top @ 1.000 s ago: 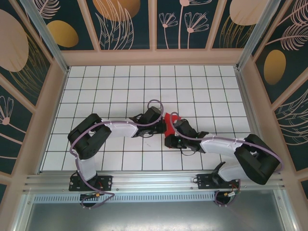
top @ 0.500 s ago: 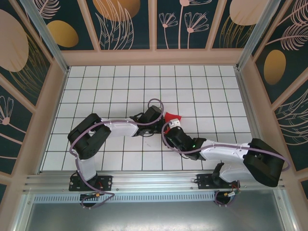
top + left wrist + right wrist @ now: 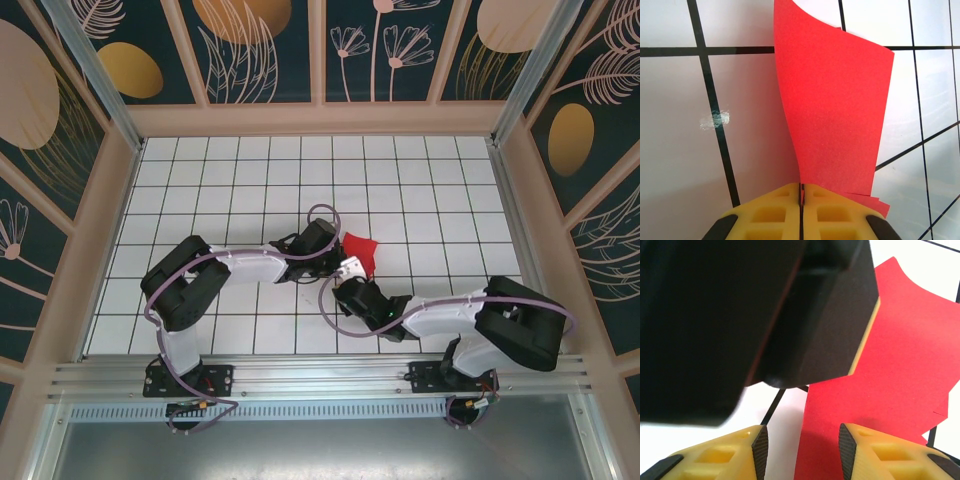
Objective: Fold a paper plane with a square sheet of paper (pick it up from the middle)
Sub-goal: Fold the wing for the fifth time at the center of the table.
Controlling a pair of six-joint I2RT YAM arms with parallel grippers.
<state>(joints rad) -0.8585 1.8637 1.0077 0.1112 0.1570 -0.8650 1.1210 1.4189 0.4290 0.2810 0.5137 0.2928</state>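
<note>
My left gripper point(image 3: 801, 191), pinched on the thin folded bright red paper sheet point(image 3: 835, 115), holds its black body close before my parted right gripper point(image 3: 800, 440), blocking the way ahead. The white gridded tabletop point(image 3: 220, 170) around us lies open out to the tan wooden side walls point(image 3: 100, 230).

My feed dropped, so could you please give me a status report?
Left gripper: jaws shut on red paper. Right gripper: jaws open beside it. Grippers close together.

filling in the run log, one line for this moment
left gripper: shut on red paper | right gripper: open, empty, beside paper | state: partly folded
</note>
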